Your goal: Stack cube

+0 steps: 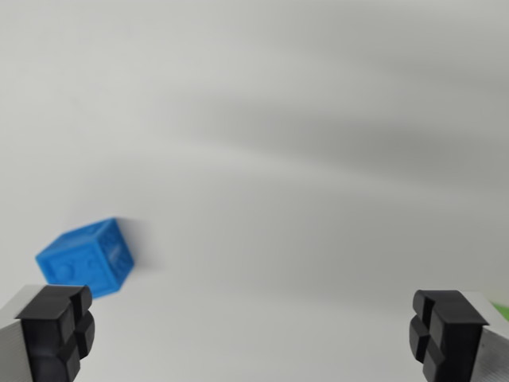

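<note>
While the gripper hangs spread wide with nothing between its black pads, the blue cube sits on the white table at the wrist view's left, just beyond the left pad and outside the gap.

- Cube off-centre: a straight descent would likely land the left pad on it or knock it aside.
- Cube is turned at an angle to the jaws; closing on corners could twist or squirt it out.
- Picture is smeared, so the cube's exact edges are hard to judge.
- Sliver of green at far right edge; cannot tell what it is. No second cube visible, so the stacking spot is unknown.
</note>
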You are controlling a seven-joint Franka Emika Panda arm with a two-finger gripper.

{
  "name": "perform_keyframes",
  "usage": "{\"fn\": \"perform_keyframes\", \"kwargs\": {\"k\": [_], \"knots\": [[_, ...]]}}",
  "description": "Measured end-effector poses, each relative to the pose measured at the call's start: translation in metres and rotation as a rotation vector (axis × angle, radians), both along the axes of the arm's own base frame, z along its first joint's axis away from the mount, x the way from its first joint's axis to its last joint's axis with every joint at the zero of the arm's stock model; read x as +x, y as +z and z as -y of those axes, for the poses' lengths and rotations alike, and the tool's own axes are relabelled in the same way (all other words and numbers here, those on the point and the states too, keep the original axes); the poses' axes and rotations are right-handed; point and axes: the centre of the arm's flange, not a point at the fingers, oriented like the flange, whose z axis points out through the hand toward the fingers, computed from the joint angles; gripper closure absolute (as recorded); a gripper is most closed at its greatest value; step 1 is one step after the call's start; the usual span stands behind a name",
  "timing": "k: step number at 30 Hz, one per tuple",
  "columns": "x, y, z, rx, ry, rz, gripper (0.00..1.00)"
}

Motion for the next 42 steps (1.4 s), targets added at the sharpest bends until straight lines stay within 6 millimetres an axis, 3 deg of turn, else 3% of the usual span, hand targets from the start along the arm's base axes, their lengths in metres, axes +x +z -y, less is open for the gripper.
{"fn": "perform_keyframes", "kwargs": {"k": [42], "knots": [[-0.086, -0.102, -0.093, 0.026, 0.184, -0.036, 0.0]]}}
